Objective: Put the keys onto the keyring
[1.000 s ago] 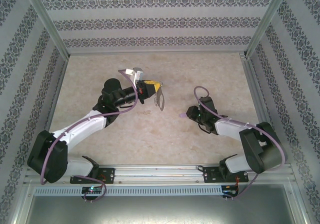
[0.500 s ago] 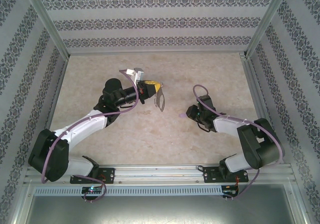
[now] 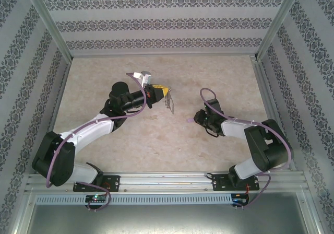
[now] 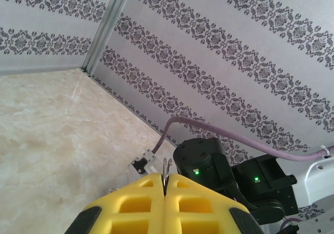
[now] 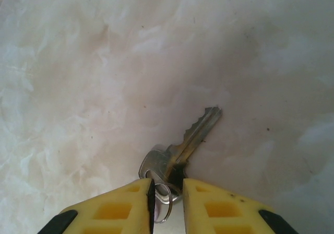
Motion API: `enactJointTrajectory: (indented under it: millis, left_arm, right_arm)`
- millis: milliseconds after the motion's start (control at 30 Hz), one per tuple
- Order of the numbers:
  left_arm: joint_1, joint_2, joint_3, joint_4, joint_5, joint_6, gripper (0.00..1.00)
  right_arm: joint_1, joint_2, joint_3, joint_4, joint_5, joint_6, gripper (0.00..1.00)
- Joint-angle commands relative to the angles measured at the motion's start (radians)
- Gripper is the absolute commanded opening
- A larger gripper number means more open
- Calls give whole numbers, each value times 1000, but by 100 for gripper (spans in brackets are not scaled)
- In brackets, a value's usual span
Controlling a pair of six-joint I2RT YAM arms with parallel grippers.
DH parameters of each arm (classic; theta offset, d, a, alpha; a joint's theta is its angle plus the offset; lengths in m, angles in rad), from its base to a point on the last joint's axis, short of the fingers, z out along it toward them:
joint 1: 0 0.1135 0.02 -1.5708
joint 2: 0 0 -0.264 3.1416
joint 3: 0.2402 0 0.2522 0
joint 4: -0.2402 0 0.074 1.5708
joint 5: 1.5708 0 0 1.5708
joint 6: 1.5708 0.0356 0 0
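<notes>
My right gripper [image 5: 168, 186] points down at the table [image 5: 78, 61], its yellow jaws a narrow gap apart. The key [image 5: 190, 137] lies flat just ahead of it, blade pointing away, with its head and a small split ring [image 5: 166, 202] tucked into that gap. I cannot tell whether the pads pinch it. Left of the right gripper and a little farther from the arm bases, my left gripper [image 3: 160, 93] has its jaws closed on the keyring [image 3: 168, 104], which sticks out from the tips. Except for a small purple item just to its left, bare tabletop surrounds the right gripper, and the patterned walls [image 3: 156, 22] stand well apart from it.
</notes>
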Motion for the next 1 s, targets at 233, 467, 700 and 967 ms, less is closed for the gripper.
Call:
enactJointTrajectory:
  millis: [233, 467, 700, 967]
  left_arm:
    - [-12, 12, 18, 99, 18, -20, 0]
    - [-12, 30, 24, 121, 23, -40, 0]
    - [-12, 29, 24, 126, 23, -46, 0]
    - [-14, 21, 27, 116, 25, -42, 0]
  right_arm:
    - [22, 32, 36, -1, -31, 5, 16]
    - [24, 19, 32, 7, -33, 2, 4]
    - [23, -25, 23, 8, -41, -8, 0]
    - [18, -163, -9, -16, -53, -73, 0]
